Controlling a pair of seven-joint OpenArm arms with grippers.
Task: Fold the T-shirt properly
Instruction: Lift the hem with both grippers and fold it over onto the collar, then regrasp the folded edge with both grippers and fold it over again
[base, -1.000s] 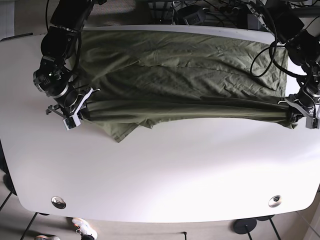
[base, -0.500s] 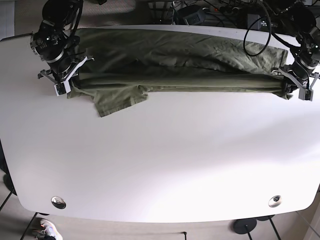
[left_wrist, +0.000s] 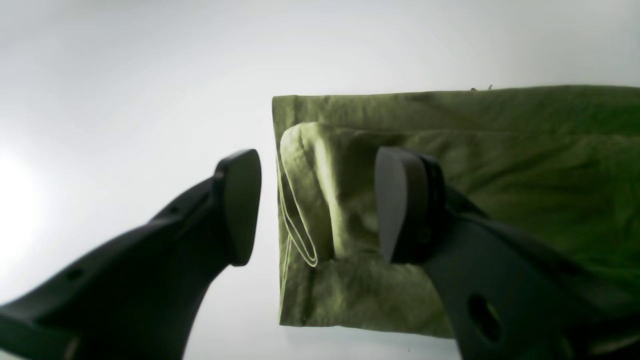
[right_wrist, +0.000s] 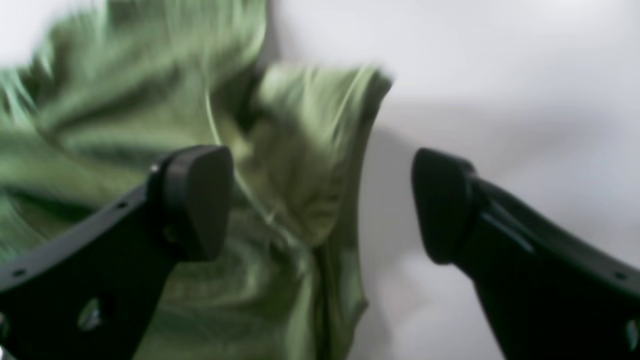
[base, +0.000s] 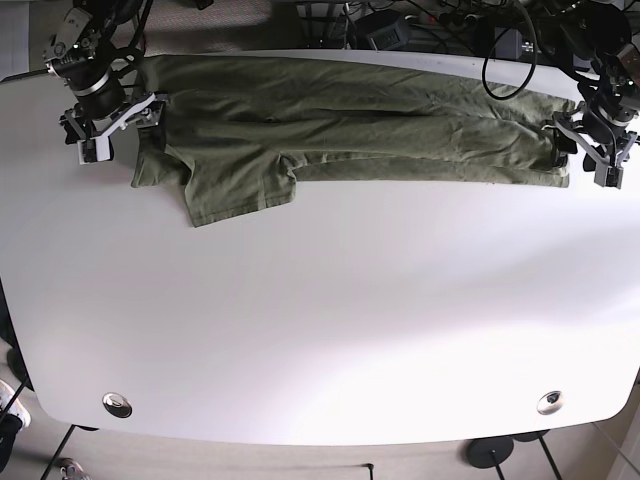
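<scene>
Table: large white rounded tabletop (base: 330, 320), most of near half bare; two round metal grommets at near edge, left one (base: 117, 404), right one (base: 549, 402).
Shirt: olive-green cotton T-shirt (base: 350, 125) lies folded into long band along far edge, spans almost arm to arm; one sleeve flap (base: 235, 190) sticks out toward near side at view's left.
Clutter: black cables and gear (base: 400, 25) behind far edge, off the table.
Right gripper: black two-finger claw (base: 112, 120) at shirt's end on base view's left; wrist view blurred, jaws spread apart, one finger (right_wrist: 192, 200) over cloth, other over bare table, nothing clamped.
Left gripper: black claw (base: 588, 140) at shirt's other end; jaws apart, one finger (left_wrist: 407, 205) over the folded hem corner (left_wrist: 310, 200), other (left_wrist: 240, 205) over table just beside shirt edge; whether the pad touches cloth, can't tell.
In the way: nothing on shirt but the fingers.
</scene>
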